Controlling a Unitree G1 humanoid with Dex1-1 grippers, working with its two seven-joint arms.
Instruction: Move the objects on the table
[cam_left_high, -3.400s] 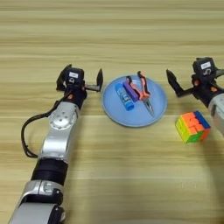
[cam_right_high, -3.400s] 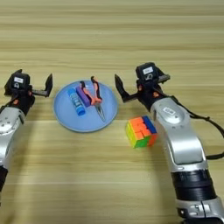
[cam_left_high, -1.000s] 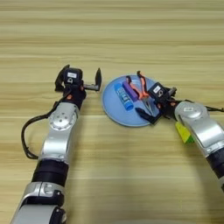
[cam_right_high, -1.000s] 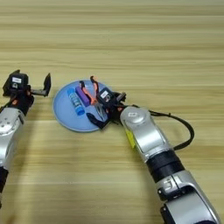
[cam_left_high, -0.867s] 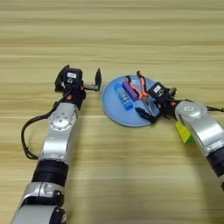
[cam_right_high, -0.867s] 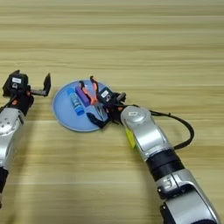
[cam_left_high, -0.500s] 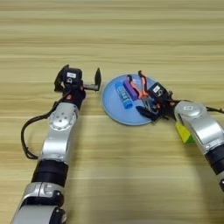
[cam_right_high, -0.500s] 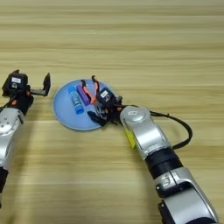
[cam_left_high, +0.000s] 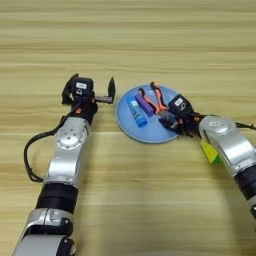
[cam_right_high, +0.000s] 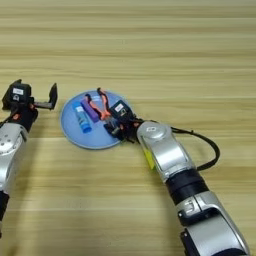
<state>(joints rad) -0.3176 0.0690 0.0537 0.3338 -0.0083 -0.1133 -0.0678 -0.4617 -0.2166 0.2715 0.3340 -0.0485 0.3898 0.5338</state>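
Orange-handled pliers (cam_left_high: 156, 98) lie on a round light-blue plate (cam_left_high: 145, 133), beside a short purple bar (cam_left_high: 146, 105) and a blue-and-white glue stick (cam_left_high: 136, 111). My right gripper (cam_left_high: 171, 121) sits low over the plate's right side, partly closed around the metal nose end of the pliers (cam_right_high: 102, 106). Only a yellow-green sliver of the puzzle cube (cam_left_high: 210, 152) shows, behind my right forearm. My left gripper (cam_left_high: 88, 90) hovers open just left of the plate, holding nothing.
The wooden table (cam_left_high: 150, 45) stretches bare behind and in front of the plate. My right forearm (cam_right_high: 162, 147) lies across the table right of the plate, with a black cable (cam_right_high: 207, 142) looping beside it.
My right gripper's fingers have drawn together around the nose of the pliers on the plate. The left arm and the plate have stayed put, but the glue stick and purple bar have shifted a little left.
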